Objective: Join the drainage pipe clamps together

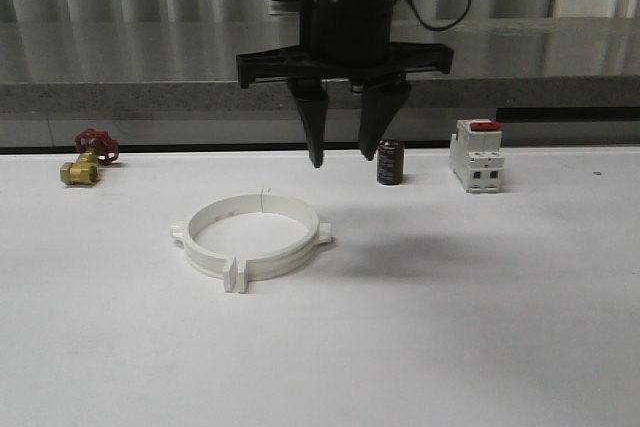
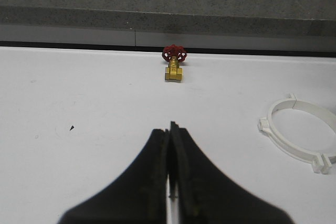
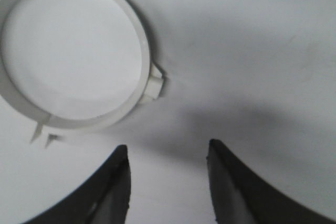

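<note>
Front view: two drainage pipe clamps, white half-rings, lie flat on the white table and meet as one closed ring. Seams sit at the paired end tabs, one pair at 6 o'clock of the ring, one at 12 o'clock; one side lug each at 9 and 3 o'clock.

Right gripper hangs above the table at about 1 o'clock from the ring, fingers pointing down with a clear gap between them, nothing held. Right wrist view confirms this: right gripper parted and empty, the ring apart from both fingertips.

Left wrist view: left gripper has its two fingers pressed together, only a thin seam between them, nothing gripped. It sits over bare table, with the ring well apart at about 2 o'clock.

Other items, front view, along the far edge of the table:
- one brass valve with red handwheel, 10 o'clock from the ring;
- one small dark cylinder, 2 o'clock from the ring;
- one white switch with red top, just beyond the cylinder.
</note>
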### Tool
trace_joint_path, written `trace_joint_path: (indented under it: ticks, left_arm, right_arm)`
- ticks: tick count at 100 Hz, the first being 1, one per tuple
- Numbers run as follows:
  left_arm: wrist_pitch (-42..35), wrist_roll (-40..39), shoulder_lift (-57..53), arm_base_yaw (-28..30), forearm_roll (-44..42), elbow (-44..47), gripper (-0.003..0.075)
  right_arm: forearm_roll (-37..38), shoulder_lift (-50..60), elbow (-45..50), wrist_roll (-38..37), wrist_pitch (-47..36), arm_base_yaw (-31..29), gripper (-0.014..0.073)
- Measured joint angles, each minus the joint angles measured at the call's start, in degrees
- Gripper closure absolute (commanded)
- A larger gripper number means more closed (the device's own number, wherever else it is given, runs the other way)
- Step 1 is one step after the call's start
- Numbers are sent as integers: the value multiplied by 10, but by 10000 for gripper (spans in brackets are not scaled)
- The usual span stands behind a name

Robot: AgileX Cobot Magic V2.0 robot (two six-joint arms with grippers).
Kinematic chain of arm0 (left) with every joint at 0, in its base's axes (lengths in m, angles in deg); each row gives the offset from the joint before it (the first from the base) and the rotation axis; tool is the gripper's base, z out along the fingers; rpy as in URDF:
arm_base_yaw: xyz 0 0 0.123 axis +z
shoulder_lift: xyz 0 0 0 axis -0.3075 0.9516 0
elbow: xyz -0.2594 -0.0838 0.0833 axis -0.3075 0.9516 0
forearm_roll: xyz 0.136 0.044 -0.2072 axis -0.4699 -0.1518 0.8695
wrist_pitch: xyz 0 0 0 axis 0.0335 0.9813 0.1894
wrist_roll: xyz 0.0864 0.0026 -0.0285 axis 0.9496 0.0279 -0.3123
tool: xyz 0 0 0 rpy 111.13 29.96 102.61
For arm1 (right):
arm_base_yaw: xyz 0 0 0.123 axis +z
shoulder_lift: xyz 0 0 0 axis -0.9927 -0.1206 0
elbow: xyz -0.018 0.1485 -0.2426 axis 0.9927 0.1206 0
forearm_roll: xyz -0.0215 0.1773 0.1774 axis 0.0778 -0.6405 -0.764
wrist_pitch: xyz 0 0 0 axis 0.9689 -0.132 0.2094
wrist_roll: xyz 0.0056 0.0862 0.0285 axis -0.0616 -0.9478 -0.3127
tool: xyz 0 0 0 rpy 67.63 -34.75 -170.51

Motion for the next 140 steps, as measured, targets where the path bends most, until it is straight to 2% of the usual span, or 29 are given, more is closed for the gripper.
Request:
trace_joint_path:
  ticks: [10, 22, 51, 106, 123, 140]
  left_arm:
    - [0, 0, 0, 0, 0, 0, 741]
    - [0, 0, 0, 0, 0, 0, 741]
    - [0, 0, 0, 0, 0, 0, 741]
    - [0, 0, 0, 0, 0, 0, 741]
    - [0, 0, 0, 0, 0, 0, 741]
    - [0, 0, 0, 0, 0, 0, 741]
  right_arm:
    - [0, 24, 23, 64, 8, -9, 484]
    - [0, 62, 65, 90, 10, -29, 668]
    - [0, 153, 193, 96, 0, -114, 655]
    - [-17, 368, 464, 96, -115, -296, 655]
    - [-18, 471, 555, 96, -168, -328, 655]
    - [-18, 585, 641, 96, -252, -333, 655]
